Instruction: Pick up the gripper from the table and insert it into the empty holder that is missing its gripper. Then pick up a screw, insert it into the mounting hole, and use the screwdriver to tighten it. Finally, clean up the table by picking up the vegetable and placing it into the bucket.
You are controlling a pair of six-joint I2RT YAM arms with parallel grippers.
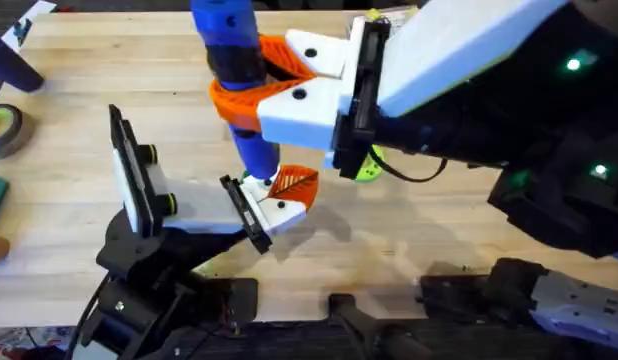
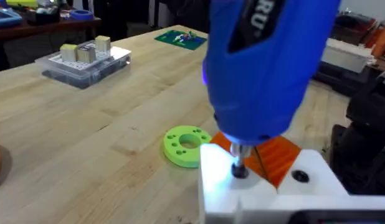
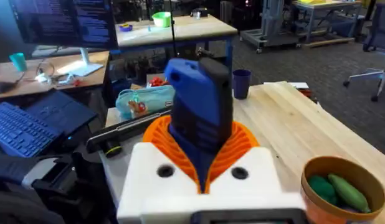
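Overhead: right gripper (image 1: 251, 88) (big white claw with orange ribbed pads) pinches the blue screwdriver (image 1: 236, 70) round its barrel, holding it upright over the middle of the tabletop (image 1: 409, 240). Screwdriver tip comes down onto the small white gripper block (image 1: 281, 205), which sits at the end of the holder (image 1: 149, 205), against its black clamp plate (image 1: 247, 212), orange fin finger (image 1: 294, 183) pointing away from the robot. Holder's tall black side panel (image 1: 126, 165) with green-ringed knobs stands at the left of its white wrist body. Left wrist view: screwdriver (image 2: 267, 62) fills the upper part, its metal bit (image 2: 240, 163) touching the top face of the white block (image 2: 267, 186) with a bright glow at the contact; a dark dot sits on the block right under the bit's tip, orange fin behind. A lime green ring-shaped part (image 2: 185, 145) lies on the wood just beside the block. Left gripper: cannot tell its state. Right wrist view: orange pads (image 3: 239, 144) press both sides of the screwdriver body (image 3: 202, 112); bucket (image 3: 314, 186) at lower right has green vegetables (image 3: 339, 190) lying inside it. Grey tape roll (image 1: 4, 130) near the far left edge overhead.
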